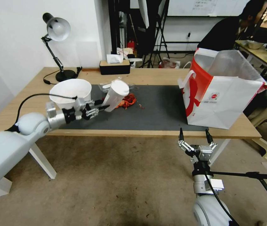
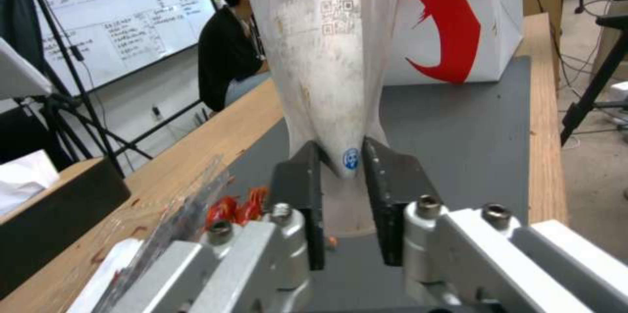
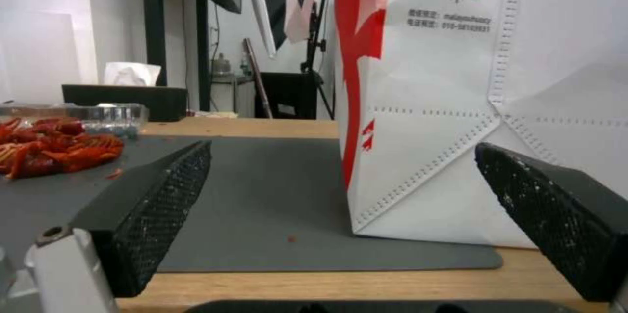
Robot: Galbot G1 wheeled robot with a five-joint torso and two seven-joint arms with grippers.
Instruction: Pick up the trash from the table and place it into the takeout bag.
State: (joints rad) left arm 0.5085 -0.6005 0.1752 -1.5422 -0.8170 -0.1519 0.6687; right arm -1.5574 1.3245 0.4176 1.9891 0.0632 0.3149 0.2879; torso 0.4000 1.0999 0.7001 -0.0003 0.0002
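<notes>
Cup pinched by its base, bag well off to the right

Trash in hand is the clear white-lidded plastic cup (image 1: 116, 94), clamped at its narrow bottom end by the left gripper (image 1: 99, 108). In the left wrist view the two black fingers (image 2: 302, 195) press on either side of the cup's base, so the grip is a firm pinch low on the body. The cup's long axis runs up and away from the gripper, lid end highest and tilted toward the far side of the table (image 1: 158, 75), held above the left part of the dark mat (image 1: 158, 110).

Just beyond the cup lie the red crayfish shells (image 1: 128, 101) on the mat, and the white bowl (image 1: 70, 91) sits to the gripper's left.

What the coming move turns on, I judge: the takeout bag (image 1: 221, 94) stands upright at the mat's right end, well apart from the cup, with its open mouth up. The cup must travel rightward and rise above the rim.

Right gripper (image 1: 195, 138) hangs just above the table's front edge near the bag, jaws spread wide, holding nothing
</notes>
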